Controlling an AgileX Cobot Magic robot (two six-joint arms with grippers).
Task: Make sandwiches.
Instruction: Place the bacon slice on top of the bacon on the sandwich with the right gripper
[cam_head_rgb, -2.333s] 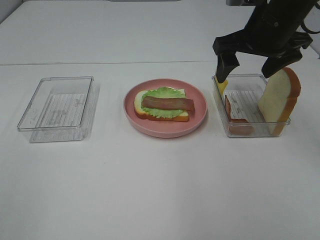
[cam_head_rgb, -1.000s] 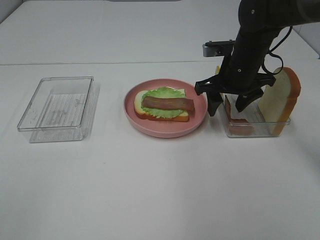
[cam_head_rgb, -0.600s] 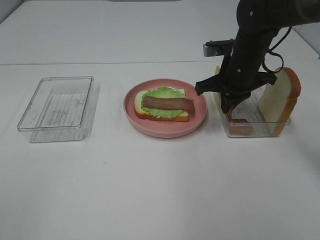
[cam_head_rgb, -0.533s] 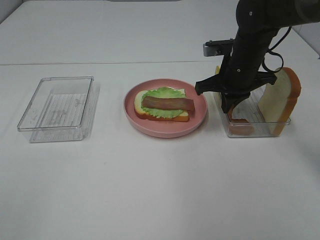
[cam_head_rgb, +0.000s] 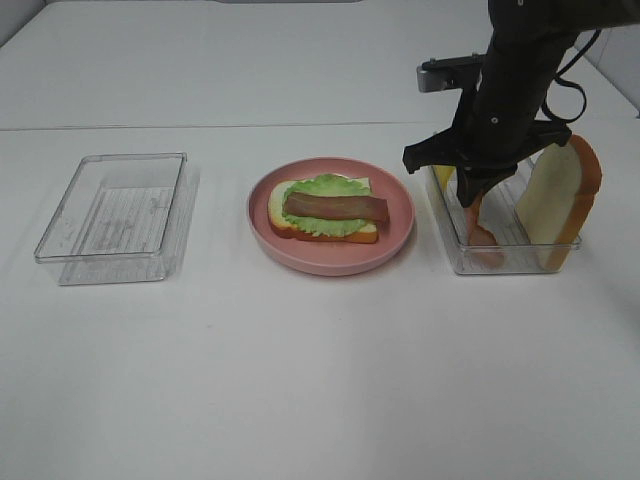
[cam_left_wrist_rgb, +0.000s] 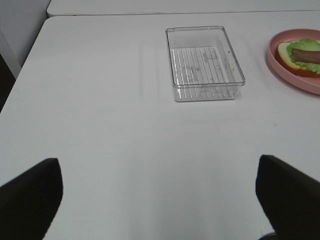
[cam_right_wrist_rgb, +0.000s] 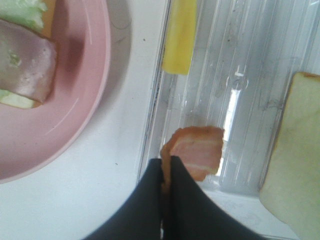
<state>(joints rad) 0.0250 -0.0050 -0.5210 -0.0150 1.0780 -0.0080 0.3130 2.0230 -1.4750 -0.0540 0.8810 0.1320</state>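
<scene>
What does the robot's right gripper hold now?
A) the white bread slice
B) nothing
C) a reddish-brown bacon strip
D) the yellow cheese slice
C: the black right gripper is shut on one end of the reddish-brown bacon strip, above the clear plastic tray.

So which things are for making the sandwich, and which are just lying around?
For the sandwich: half-built sandwich on the pink plate; bacon strip in the right pincer; cheese slice; bread slice.
Just lying about: left clear tray; open left pincer.
</scene>
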